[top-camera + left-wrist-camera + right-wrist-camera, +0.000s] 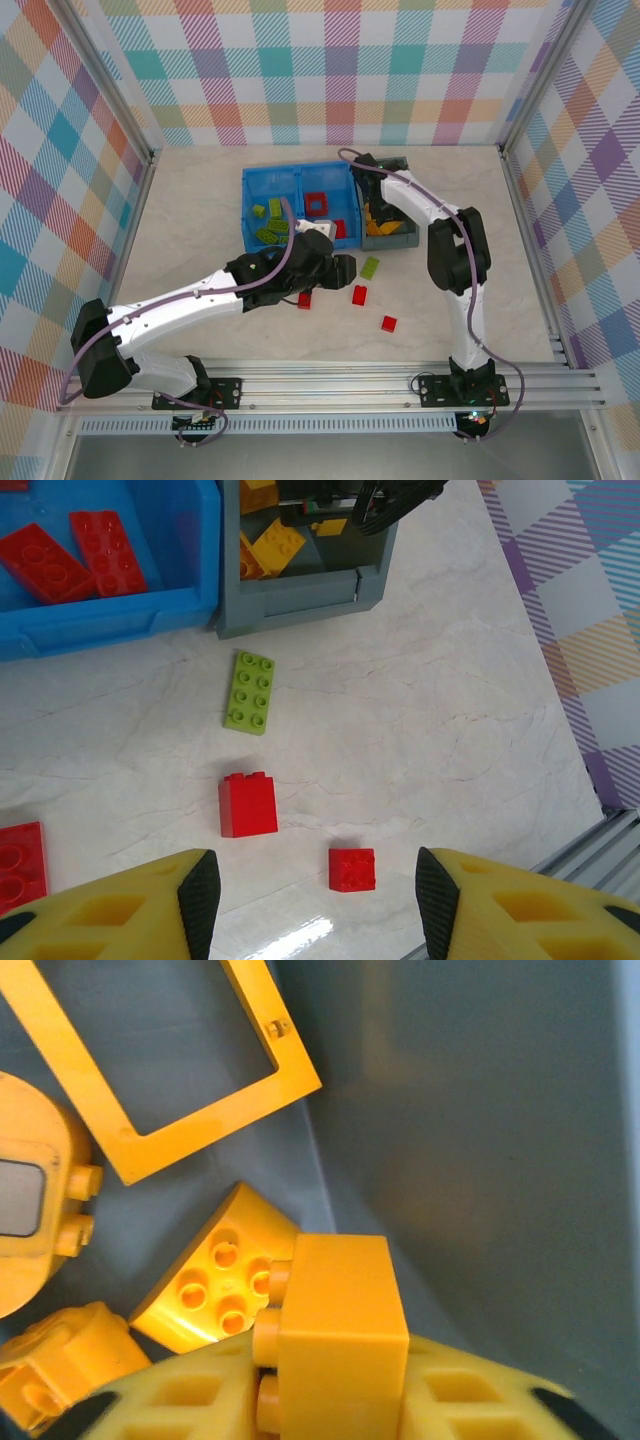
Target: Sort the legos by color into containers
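Top view, left gripper (342, 268): is hovering high over the table (200, 220), just near of the blue bin (300, 180).
Top view, right gripper (377, 213): is reaching down into the grey bin (395, 241), which is sitting right of the blue bin.
Top view, risk: both arms are working close together, so a left-arm trip to the bins could be clipping the right arm.
Left wrist view, left gripper: its jaws are standing partly open and are holding nothing.
Left wrist view, legos: a green brick (250, 691), a red brick (247, 805), a small red brick (352, 869) and a red plate (18, 865) are lying apart on the table.
Left wrist view, risk: both red bricks are lying within the jaw span, so a descent on one could be knocking the other away across the glossy table.
Right wrist view, right gripper (335, 1392): is gripping a yellow brick (340, 1320) above the grey bin's floor.
Right wrist view, contents: a frame (215, 1120) and a wedge (215, 1280) are lying below.
Right wrist view, risk: going lower could be snagging the frame, and the released brick could be tumbling off the wedge.
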You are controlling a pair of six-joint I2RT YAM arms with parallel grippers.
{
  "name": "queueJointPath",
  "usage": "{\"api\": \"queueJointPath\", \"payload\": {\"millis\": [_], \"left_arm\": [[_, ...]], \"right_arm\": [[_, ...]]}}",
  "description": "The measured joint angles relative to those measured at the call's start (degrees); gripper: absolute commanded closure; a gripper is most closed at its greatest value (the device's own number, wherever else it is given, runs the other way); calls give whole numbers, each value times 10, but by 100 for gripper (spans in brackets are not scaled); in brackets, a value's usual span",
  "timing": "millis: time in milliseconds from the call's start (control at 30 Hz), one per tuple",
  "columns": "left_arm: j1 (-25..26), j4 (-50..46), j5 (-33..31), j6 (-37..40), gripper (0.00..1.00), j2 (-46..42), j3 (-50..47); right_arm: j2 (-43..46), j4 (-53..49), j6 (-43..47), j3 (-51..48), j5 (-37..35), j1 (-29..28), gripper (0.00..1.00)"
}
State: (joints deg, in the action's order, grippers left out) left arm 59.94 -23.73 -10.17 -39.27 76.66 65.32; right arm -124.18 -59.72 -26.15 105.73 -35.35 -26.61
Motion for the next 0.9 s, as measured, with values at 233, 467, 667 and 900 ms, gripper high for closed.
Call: {"api": "queueJointPath", "payload": {"millis": [233, 467, 667, 900], "left_arm": [[4, 0, 1, 0, 42, 0, 0], [17, 0, 2, -4, 33, 41, 4], [24, -27, 2, -17, 29, 140, 33], [35, -68, -3, -4, 24, 283, 125]], "right_arm": [[2, -10, 15, 6, -11, -8, 45], [103, -12, 18, 7, -7, -49, 41], [352, 40, 11, -105, 59, -67, 32], [638, 69, -4, -325, 216, -62, 27]]}}
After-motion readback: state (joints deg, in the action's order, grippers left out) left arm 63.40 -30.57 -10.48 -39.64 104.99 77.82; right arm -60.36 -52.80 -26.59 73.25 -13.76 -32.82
